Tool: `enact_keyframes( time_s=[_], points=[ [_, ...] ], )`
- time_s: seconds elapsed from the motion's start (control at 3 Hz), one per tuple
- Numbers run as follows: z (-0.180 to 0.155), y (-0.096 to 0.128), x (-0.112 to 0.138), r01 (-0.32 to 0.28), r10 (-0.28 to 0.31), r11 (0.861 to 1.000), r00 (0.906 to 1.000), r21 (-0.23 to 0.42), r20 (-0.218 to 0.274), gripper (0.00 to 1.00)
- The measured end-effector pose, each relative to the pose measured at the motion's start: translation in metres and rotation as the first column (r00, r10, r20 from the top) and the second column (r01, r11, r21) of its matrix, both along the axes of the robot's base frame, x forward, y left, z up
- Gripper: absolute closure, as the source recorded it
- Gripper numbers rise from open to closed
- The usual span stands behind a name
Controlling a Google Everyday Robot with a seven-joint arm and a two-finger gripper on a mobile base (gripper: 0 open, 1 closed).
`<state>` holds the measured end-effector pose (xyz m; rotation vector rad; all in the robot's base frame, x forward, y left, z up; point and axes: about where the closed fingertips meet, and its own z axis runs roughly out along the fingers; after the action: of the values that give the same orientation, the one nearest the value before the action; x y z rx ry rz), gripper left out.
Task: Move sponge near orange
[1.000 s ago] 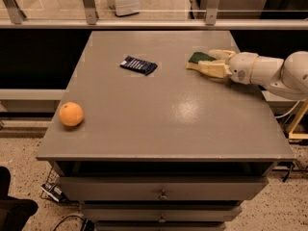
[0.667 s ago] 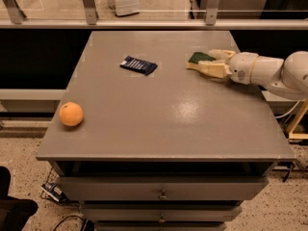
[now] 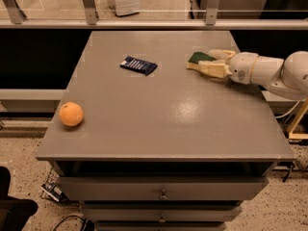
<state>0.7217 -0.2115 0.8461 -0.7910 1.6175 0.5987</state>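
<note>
The sponge (image 3: 198, 57), with its dark green top and pale yellow body, lies on the grey table (image 3: 159, 124) at the back right. My gripper (image 3: 206, 61) reaches in from the right, low over the table, with one finger on each side of the sponge, closed on it. The orange (image 3: 71, 114) sits near the table's front left edge, far from the sponge.
A flat dark blue packet (image 3: 138, 65) lies at the back middle of the table, left of the sponge. A metal rail with posts (image 3: 89, 4) runs behind the table. Drawers (image 3: 163, 195) are below the front edge.
</note>
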Motion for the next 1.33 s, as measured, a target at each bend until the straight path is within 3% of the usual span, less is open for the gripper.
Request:
enact_keyframes(
  time_s=[1.0,1.33],
  points=[
    [0.001,0.005,0.002,-0.006,0.006,1.000,1.0000,-0.005,0.003,1.00],
    [0.022,0.012,0.001,-0.023,0.023,0.999,0.9997,-0.044,-0.012,1.00]
  ],
)
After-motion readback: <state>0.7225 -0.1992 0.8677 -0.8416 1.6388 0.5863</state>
